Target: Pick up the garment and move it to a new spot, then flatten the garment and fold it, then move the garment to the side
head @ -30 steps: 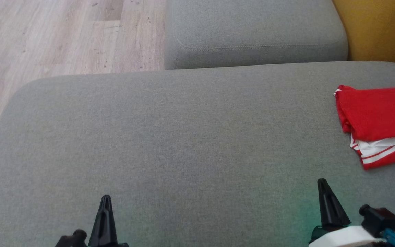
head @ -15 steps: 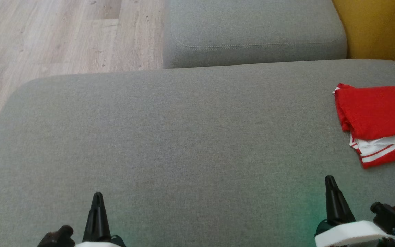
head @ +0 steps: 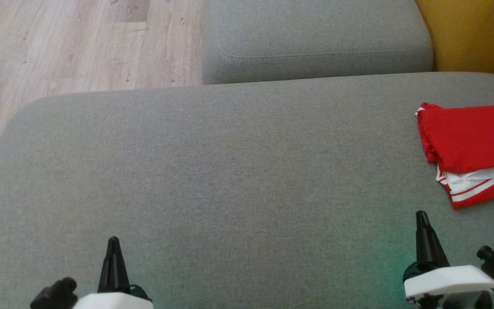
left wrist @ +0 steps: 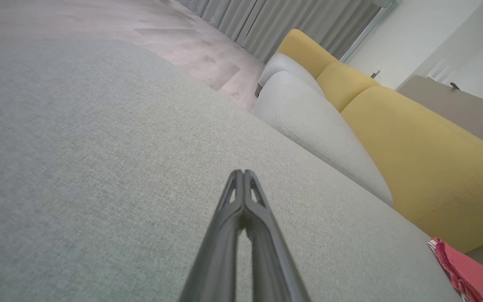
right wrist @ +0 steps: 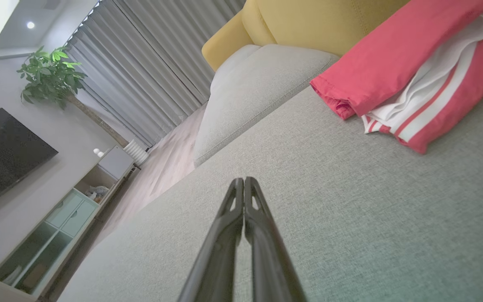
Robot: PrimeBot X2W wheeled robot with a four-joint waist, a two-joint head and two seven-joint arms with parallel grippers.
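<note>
Status: left gripper (head: 112, 241) sat low over the grey sofa cushion (head: 238, 163), fingers pressed together on nothing; right gripper (head: 421, 214) likewise closed and empty, tips pointing up the cushion. Red, white-striped garment (head: 470, 137) lay folded at the cushion's far right, near the right gripper but apart from it. Looked like the last step was in hand or done: fold made, garment set aside, so the next move called only for clearing both arms without snagging it.
</note>
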